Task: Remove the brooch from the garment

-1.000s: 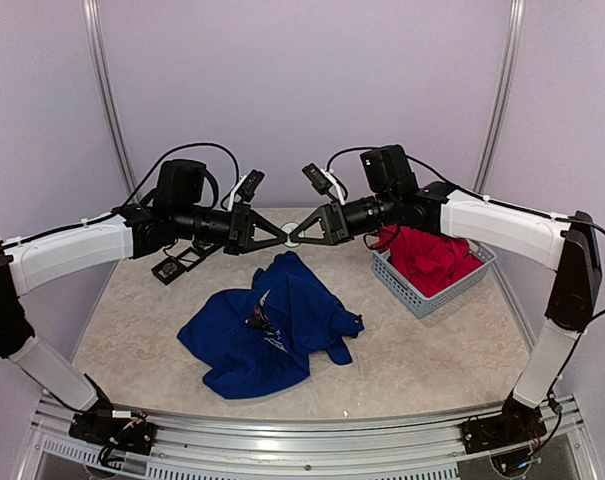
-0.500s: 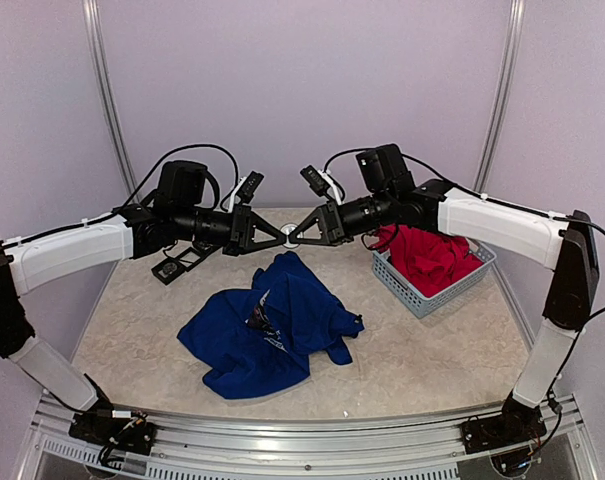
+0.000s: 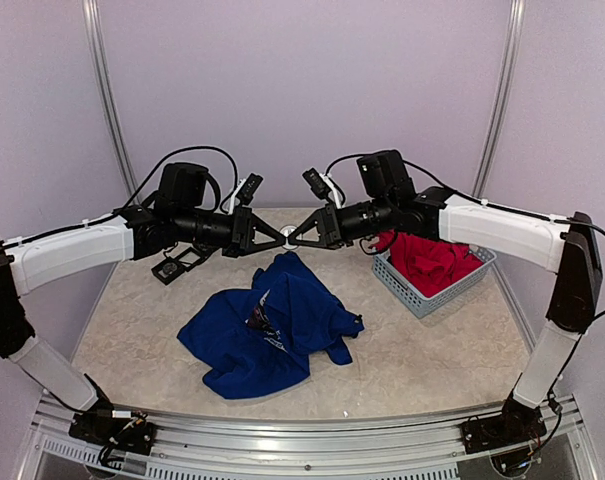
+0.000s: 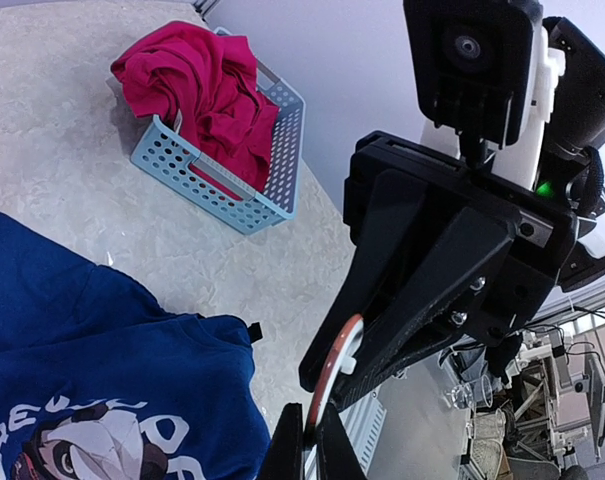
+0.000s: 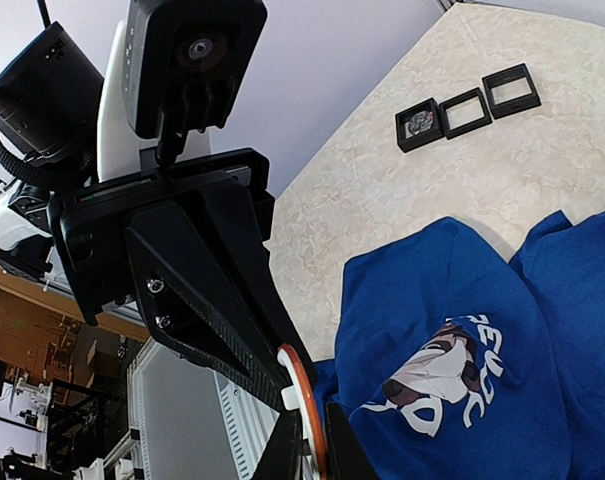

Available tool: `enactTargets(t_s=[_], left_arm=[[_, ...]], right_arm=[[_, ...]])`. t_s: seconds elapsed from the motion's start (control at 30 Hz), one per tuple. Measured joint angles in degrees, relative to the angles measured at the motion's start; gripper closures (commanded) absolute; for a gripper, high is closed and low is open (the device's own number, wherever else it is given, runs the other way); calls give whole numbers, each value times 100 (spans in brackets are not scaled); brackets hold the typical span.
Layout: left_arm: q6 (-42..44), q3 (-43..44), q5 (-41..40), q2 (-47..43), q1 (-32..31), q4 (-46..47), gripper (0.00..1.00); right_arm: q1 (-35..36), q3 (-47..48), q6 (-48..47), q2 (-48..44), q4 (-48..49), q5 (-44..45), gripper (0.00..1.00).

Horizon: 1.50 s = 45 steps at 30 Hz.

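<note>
As the two arms are meeting tip to tip above the tabletop (image 3: pixel 452 350) in the overhead view, I am watching the left claw (image 3: pixel 279 239) and the right claw (image 3: pixel 295 238) both pinching the brooch (image 3: pixel 288 234), a small pale disc hanging in the air between them, clear of the cloth. The garment (image 3: pixel 282 330), a royal-blue T-shirt, is lying crumpled on the tabletop just below the claws, its print showing in a fold. A red garment (image 3: pixel 427 258) is sitting heaped in a grey-blue basket (image 3: pixel 422 298) at the right, beneath the right arm. Small black square boxes (image 3: pixel 170 270) are resting at the left rear, under the left arm.

From the left wrist, the left claw (image 4: pixel 304 455) is squeezing tight on the brooch (image 4: pixel 332 368) at the bottom edge, the rim showing orange against white, while the right claw is gripping the same disc from above. The garment is filling the lower left, white lettering and a dark graphic facing up; the basket of red cloth is standing well apart on the marbled surface.

From the right wrist, the right claw (image 5: pixel 307 455) is clamping the orange-edged brooch (image 5: pixel 304 405) at the bottom of the frame, the left claw is holding it from the other side, and the garment is lying below, print up, with three black square boxes in a row beyond it.
</note>
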Motion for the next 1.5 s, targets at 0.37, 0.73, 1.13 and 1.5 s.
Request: enactTargets(t_s=[0.37, 0.73, 1.13, 1.5], left_arm=[[-149, -39, -20, -2, 2, 4, 100], [-190, -39, -356, -118, -2, -92, 100], [560, -70, -2315, -551, 1115, -1832, 100], [1700, 1362, -5115, 826, 1893, -3703, 100]], right_arm=[[-37, -302, 28, -11, 376, -61, 49], [-120, -514, -127, -404, 811, -409, 33], [-774, -546, -890, -1373, -11, 1340, 13], [-1692, -566, -1292, -1478, -955, 2603, 12]])
